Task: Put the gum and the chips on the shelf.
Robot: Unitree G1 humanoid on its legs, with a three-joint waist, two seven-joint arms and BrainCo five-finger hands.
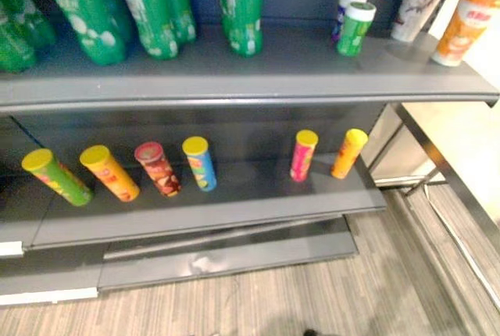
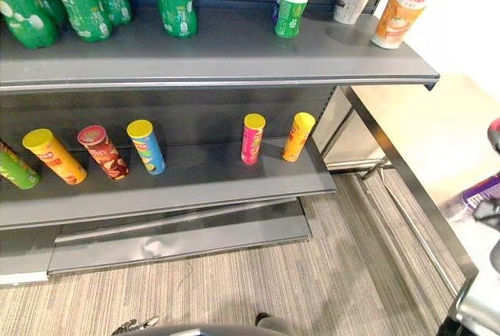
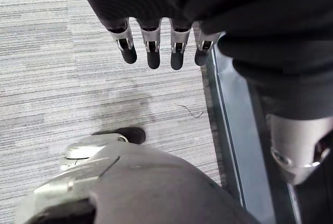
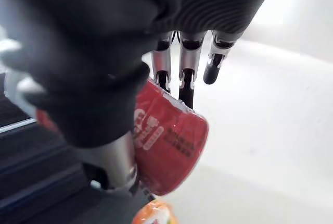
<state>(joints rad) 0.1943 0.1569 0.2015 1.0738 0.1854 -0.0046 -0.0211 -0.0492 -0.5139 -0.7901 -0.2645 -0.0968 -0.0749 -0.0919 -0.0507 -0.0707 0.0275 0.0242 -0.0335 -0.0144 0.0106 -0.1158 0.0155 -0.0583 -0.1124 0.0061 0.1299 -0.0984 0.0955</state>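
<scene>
Stereo head pair looking down, sharing grey shelves [image 1: 234, 78], left wrist above carpet [image 3: 52, 52], right wrist close on red canister [image 4: 171, 135].

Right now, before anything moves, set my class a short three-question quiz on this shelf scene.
1. True or false: the left robot hand is holding a bottle.
2. How many chip tubes are on the lower shelf? A four, B six, C eight.
3. Fill in: the right robot hand grips a ___ container.

Key: 1 false, its fingers hang straight over the floor; 2 B; 3 red.
</scene>
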